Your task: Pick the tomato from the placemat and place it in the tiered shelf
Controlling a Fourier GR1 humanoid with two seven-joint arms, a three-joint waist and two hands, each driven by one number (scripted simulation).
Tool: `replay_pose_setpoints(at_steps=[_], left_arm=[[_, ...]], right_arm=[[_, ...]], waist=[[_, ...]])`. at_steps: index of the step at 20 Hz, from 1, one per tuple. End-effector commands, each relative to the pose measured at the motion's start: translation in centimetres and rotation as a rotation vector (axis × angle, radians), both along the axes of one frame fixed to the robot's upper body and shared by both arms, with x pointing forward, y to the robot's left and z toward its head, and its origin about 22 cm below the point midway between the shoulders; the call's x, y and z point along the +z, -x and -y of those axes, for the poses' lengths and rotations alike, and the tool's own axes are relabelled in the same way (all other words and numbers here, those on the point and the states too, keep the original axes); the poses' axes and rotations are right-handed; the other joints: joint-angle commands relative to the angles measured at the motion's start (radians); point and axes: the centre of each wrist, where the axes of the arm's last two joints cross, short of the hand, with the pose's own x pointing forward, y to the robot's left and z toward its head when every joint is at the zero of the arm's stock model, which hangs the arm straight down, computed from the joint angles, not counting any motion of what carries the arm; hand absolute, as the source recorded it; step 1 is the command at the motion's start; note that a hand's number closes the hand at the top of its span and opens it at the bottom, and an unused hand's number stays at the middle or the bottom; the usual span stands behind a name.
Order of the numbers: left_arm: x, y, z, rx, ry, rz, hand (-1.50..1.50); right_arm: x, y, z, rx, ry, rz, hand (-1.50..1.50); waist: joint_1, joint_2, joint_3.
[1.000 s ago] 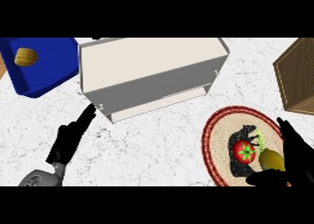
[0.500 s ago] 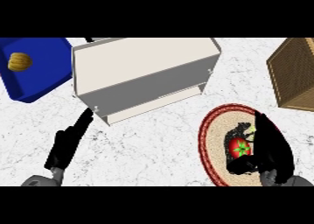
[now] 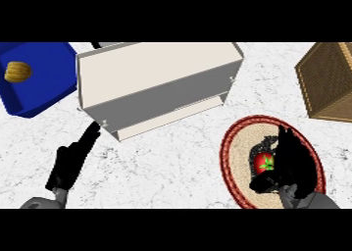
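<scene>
Tomato point(image 3: 264, 162) half hidden by right hand point(image 3: 294, 162)

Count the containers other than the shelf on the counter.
2: a blue bin at the far left holding a small yellow item, and a wicker basket at the far right. None appear hidden.

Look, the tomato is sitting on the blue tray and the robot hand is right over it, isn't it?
Not quite. The tomato sits on the round placemat, not on the blue tray; the tray holds a small yellow thing. The head view shows it. The right robot hand is indeed right over the tomato.
</scene>
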Motion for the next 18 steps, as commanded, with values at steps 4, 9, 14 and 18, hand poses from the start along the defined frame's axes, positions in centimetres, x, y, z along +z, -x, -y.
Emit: replay_pose_setpoints(at_steps=[4, 9, 14, 18], left_arm=[[0.2, 0.3, 1.9, 0.011, 0.016, -0.010, 0.00], [-0.7, 0.3, -1.3, 0.000, 0.007, -0.005, 0.00], [0.6, 0.6, -0.1, 0.005, 0.002, -0.009, 0.00], [-0.2, 1.9, 0.7, 0.000, -0.012, -0.012, 0.00]], right_arm=[[-1.4, 0.6, -0.8, -0.161, 0.058, -0.109, -1.50], [-2.1, -1.3, -0.7, -0.163, 0.063, -0.138, -1.50], [-2.9, -0.9, -1.0, -0.160, 0.062, -0.145, -1.50], [-4.0, -1.6, -0.2, -0.124, 0.035, -0.152, 1.50]], waist=[[-0.006, -0.002, 0.001], [-0.003, 0.001, 0.000], [-0.002, -0.001, 0.001], [-0.001, -0.001, 0.001]])
